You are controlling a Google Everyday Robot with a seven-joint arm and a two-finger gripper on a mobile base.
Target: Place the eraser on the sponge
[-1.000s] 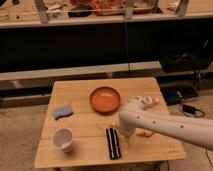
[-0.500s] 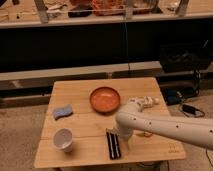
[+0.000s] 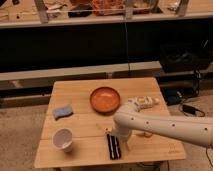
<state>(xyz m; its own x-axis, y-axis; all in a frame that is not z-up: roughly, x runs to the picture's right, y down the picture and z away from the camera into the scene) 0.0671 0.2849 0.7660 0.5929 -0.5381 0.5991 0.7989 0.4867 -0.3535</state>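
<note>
Wooden table (image 3: 80, 92) on a speckled floor (image 3: 20, 132), with dark shelving (image 3: 65, 50) behind. Well left of the gripper (image 3: 117, 138) lies the blue-grey sponge (image 3: 63, 111), and a white cup (image 3: 63, 139) stands nearer the front edge. Behind the gripper is an orange bowl (image 3: 105, 99). Just beneath it the black eraser (image 3: 113, 148) lies flat on the wood, with the fingers apart above its rear end. Behind and to the right lies a white packet (image 3: 145, 102).

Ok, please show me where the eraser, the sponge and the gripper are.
eraser (image 3: 113, 147): camera view, middle of the black block.
sponge (image 3: 63, 111): camera view, centre of the blue-grey pad.
gripper (image 3: 120, 137): camera view, its lower end, at the eraser's far right corner.
</note>
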